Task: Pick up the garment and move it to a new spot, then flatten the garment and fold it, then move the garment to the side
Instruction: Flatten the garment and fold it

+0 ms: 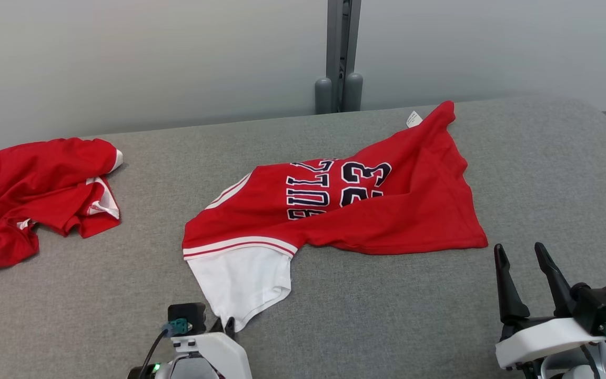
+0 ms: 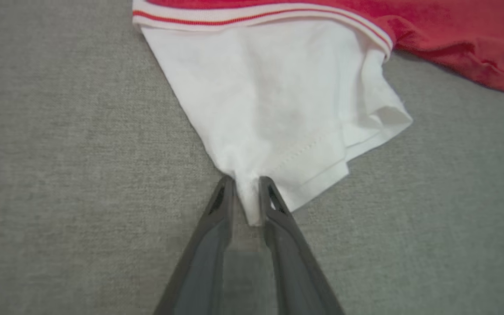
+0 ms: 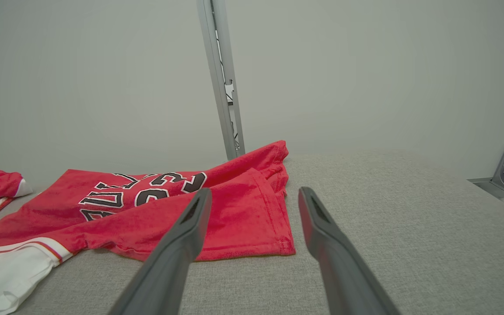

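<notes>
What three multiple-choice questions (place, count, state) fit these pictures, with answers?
1. Where does the left gripper hold the jersey? A. red hem B. white sleeve tip C. collar
2. How many red garments lie on the grey surface? A. one B. two C. three
3. How is the right gripper? A. open, empty B. shut on the jersey C. shut on a tag
Answers: 1 B, sleeve fabric is pinched between its fingertips; 2 B, the jersey plus a crumpled garment at the left; 3 A, its fingers stand apart, nothing between.
</notes>
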Robot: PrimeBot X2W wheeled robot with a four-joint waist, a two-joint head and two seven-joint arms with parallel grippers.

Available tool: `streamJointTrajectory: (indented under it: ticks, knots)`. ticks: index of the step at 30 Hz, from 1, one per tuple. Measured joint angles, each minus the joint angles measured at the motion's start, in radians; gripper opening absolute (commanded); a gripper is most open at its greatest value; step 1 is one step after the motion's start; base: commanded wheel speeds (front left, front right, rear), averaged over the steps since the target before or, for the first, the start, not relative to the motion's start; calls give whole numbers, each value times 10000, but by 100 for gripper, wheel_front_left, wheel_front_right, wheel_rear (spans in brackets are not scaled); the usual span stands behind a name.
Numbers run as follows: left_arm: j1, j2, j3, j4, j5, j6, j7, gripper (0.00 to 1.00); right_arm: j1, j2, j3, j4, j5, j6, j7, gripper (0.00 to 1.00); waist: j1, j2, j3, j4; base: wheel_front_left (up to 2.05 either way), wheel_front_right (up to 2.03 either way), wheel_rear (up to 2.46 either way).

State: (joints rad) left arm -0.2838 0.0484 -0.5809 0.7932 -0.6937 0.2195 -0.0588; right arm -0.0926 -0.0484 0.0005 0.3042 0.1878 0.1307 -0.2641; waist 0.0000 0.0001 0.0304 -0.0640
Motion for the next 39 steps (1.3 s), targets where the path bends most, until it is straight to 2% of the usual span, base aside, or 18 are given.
streamJointTrajectory:
  ticks: [1,2,10,18,28,34,39]
  knots:
    - [-74,31,-105,75,-46,-31,-2,10,-4,0,-8,0,0,0,0,100,0,0,16,-17,0,0,0]
    - [-132,35,-217,113,-105,-58,-4,0,-7,2,-10,0,0,0,0,100,0,0,28,-30,0,0,0]
    - [-407,-27,-740,8,-734,-173,-897,0,-18,0,-261,217,-2,0,0,100,0,0,103,100,0,0,0]
    - [-557,174,-130,-307,-984,-151,-1812,0,-395,-2,-1419,1237,10,0,573,100,0,0,195,540,0,0,0]
    - [114,1005,803,-2385,-596,397,-2017,0,-1939,6,-2545,3384,-625,0,1802,100,0,0,506,1126,0,0,0]
    - [523,1266,1049,-3166,-453,646,-2027,0,-2601,6,-2487,4360,-520,0,1831,100,0,0,732,1419,0,0,0]
    - [642,1239,993,-3459,-387,723,-2027,0,-3153,8,-2309,5210,-236,0,1733,100,0,0,881,1611,0,0,0]
